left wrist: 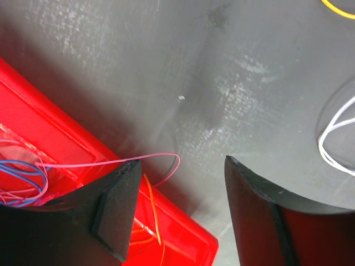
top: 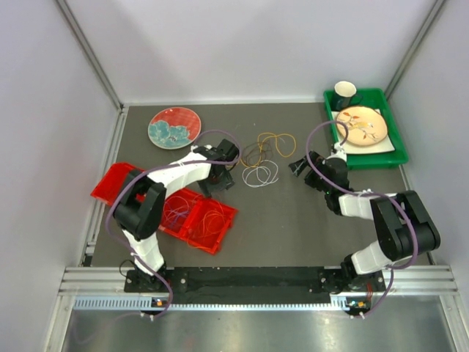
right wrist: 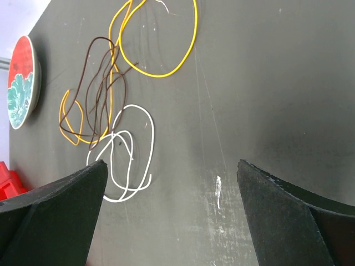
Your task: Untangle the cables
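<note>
Now, cables (top: 258, 154) heaped mid-table between both arms, about as near to either; white loops (right wrist: 127, 148) just ahead-left of the right gripper (right wrist: 172, 163), gaping wide, empty; left gripper (left wrist: 182, 160) part-open, gripping nothing, over the red tray (left wrist: 55, 127) edge beside a pink strand (left wrist: 111, 162)

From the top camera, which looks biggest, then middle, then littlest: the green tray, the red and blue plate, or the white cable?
1. green tray
2. red and blue plate
3. white cable
None look alike in size.
</note>
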You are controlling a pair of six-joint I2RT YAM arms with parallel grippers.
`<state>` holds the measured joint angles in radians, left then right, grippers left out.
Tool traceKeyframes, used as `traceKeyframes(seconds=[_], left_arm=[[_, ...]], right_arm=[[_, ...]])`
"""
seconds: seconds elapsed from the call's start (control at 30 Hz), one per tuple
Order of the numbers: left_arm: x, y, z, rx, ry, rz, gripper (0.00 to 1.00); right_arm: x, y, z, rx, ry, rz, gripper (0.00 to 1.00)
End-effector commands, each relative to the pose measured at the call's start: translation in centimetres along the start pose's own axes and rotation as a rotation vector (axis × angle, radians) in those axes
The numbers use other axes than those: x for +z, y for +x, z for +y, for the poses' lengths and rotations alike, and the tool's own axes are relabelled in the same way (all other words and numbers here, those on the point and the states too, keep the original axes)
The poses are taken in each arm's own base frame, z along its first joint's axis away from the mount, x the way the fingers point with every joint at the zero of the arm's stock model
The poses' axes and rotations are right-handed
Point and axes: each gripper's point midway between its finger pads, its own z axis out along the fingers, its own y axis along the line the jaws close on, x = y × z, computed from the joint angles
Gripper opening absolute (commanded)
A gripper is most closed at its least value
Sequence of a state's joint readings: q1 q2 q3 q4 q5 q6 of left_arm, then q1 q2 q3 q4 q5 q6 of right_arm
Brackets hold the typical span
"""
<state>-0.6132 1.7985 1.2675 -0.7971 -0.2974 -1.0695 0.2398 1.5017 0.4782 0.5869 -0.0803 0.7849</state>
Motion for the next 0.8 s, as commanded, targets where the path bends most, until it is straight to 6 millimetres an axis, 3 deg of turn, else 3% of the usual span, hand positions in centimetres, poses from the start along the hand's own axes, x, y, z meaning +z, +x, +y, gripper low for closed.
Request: traceKeyframes(seconds=[0.0, 0.4, 0.53, 0.63, 0.77], left_arm=[[0.7, -1.2, -0.4, -0.005, -0.011, -0.045, 0.63], [1.8, -1.7, 0.5, 0.001, -0.054, -0.065, 0.57], [1.7, -2.2, 0.6, 0.005, -0.059, -0.085, 0.44], [1.9, -2.5, 1.1, 0.008, -0.083, -0.101, 0.24], [2.1, -3.2, 1.8, 0.018, -0.117, -0.124, 0.26]], right_arm=[[0.6, -1.5, 1.6, -0.023, -0.044, -0.035, 0.99], [0.7, -1.6, 1.5, -0.024, -0.042, -0.035, 0.99], [0.7, -1.6, 1.6, -0.022, -0.044, -0.035, 0.99], [0.7, -1.6, 1.5, -0.022, -0.043, -0.034, 0.99], [0.7, -1.5, 1.6, -0.022, -0.043, -0.032, 0.99]])
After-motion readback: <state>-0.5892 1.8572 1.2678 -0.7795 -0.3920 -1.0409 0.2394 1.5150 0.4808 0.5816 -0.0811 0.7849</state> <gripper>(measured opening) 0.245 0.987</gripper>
